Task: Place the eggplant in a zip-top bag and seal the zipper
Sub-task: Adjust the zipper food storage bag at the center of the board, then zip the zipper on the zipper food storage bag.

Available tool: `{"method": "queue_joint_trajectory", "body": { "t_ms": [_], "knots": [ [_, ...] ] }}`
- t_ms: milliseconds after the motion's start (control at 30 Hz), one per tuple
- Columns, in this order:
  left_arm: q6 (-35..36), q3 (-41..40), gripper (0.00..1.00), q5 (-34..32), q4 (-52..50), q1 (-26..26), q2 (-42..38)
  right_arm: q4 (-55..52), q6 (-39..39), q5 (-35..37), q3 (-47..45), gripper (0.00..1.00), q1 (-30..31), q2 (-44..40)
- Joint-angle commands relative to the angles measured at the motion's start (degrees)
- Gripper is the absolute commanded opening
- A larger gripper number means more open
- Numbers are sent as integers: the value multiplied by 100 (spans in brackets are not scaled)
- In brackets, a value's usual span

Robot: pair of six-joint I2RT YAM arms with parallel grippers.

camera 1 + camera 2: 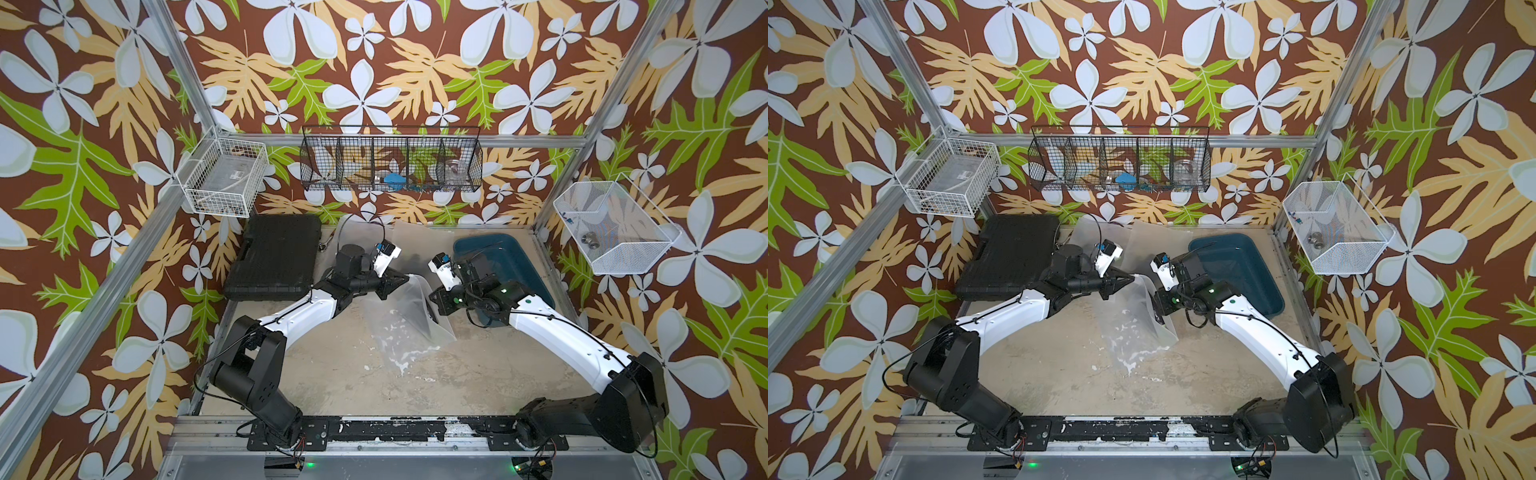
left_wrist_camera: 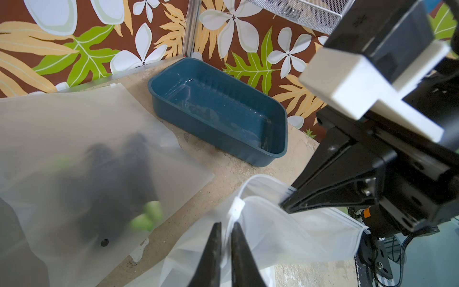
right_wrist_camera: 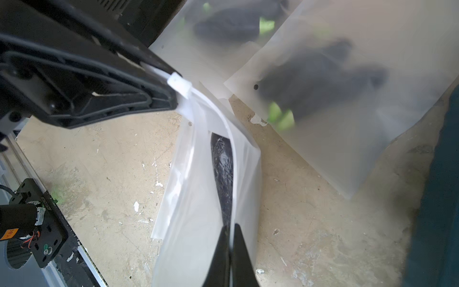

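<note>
- zip-top bag [image 3: 196, 198]: frosted translucent white, with a white slider [image 3: 179, 84]
- eggplant [image 3: 222, 169]: glossy near-black
- tub [image 2: 193, 121]: dark teal
- walls [image 1: 374, 62]: brown, patterned with white flowers, green and tan leaves
- table [image 1: 332, 374]: beige, flecked white

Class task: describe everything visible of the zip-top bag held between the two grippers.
The zip-top bag is frosted, translucent plastic with a white slider on its zipper track. Its mouth gapes, unsealed, with the dark eggplant inside. The left gripper pinches the rim by the slider, the right gripper partway along the mouth; its lower part lies on the table.

Dark eggplant [image 3: 222, 174] inside unsealed translucent bag [image 3: 193, 198]
</note>
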Motion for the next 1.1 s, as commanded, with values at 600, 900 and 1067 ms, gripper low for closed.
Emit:
{"method": "queue_joint_trajectory", "body": {
  "t_ms": [600,900,1067],
  "knots": [
    [84,187,0,-199,-1059,11,-451,180,-621,249,896,39,14,-477],
    [104,142,0,-96,-1046,2,-490,598,-885,-166,1245,39,138,168],
    [115,151,0,-101,-1060,2,-497,615,-980,-367,1256,36,216,397]
  ]
}}
